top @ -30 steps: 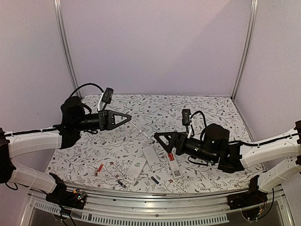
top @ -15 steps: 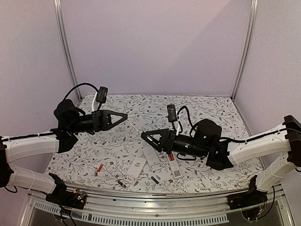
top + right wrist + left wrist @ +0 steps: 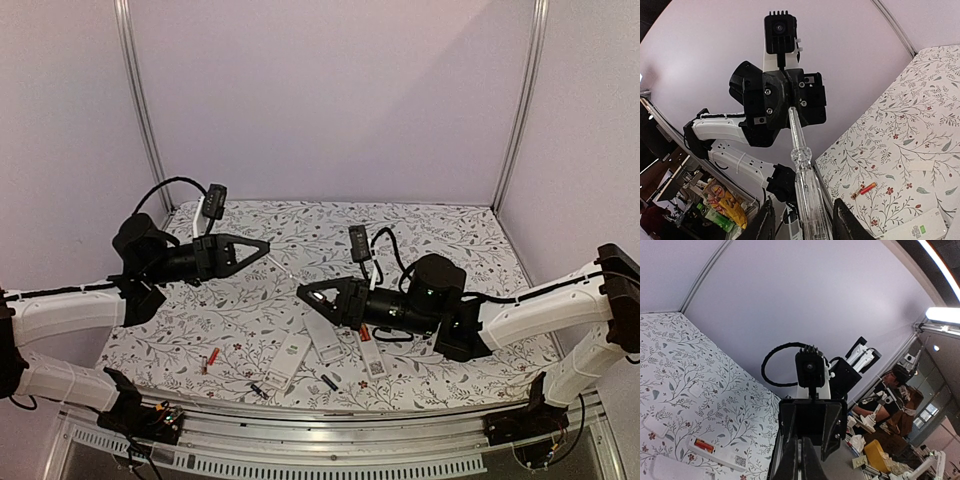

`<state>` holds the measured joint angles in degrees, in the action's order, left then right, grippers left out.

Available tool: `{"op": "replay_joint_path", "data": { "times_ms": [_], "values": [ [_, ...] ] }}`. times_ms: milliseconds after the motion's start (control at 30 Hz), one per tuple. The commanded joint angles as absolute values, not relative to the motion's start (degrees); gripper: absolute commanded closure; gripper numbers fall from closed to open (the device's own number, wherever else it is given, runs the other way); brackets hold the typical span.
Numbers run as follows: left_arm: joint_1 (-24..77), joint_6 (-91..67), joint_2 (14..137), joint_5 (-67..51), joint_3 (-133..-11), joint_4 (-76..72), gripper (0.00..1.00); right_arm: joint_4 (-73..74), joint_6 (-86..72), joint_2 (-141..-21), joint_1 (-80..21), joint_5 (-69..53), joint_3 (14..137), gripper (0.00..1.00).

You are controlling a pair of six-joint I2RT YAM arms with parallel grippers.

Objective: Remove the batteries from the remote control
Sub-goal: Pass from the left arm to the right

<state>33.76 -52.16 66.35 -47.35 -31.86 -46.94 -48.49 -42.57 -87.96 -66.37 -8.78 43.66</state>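
Batteries (image 3: 210, 357): slim cylinders; left gripper (image 3: 263, 244) pinches screwdriver (image 3: 807, 192) shaft; right gripper (image 3: 301, 291) flanks clear handle, grip unclear.

Top cam sits high behind the arm bases, looking down over the table (image 3: 450, 235). Wrist cams tilt up, nose to nose (right one faces the left arm (image 3: 720, 125), left one the right arm (image 3: 842, 382)). Top and right wrist both catch the red battery (image 3: 211, 357).

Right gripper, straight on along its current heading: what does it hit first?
Most likely the left gripper, straight ahead in the right wrist view. The clear-handled tool, flanked by the right gripper, runs right into it. Depth unclear.
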Motion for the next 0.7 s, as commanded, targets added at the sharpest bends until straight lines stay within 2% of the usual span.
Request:
{"op": "replay_joint_path", "data": {
  "times_ms": [0, 333, 667],
  "values": [
    [34.4, -52.3, 66.0, -48.2, -30.7, -49.8, 1.00, -49.4, -42.4, -88.9, -66.4, -9.2, 45.1, 0.65],
    [34.4, -52.4, 66.2, -49.1, -29.9, -50.9, 1.00, -49.0, -42.5, -88.9, -66.4, -8.3, 44.8, 0.71],
    [34.4, -51.3, 66.6, -49.6, -29.6, -50.5, 1.00, -48.5, -42.4, -88.5, -66.4, -7.0, 44.4, 0.88]
  ]
}}
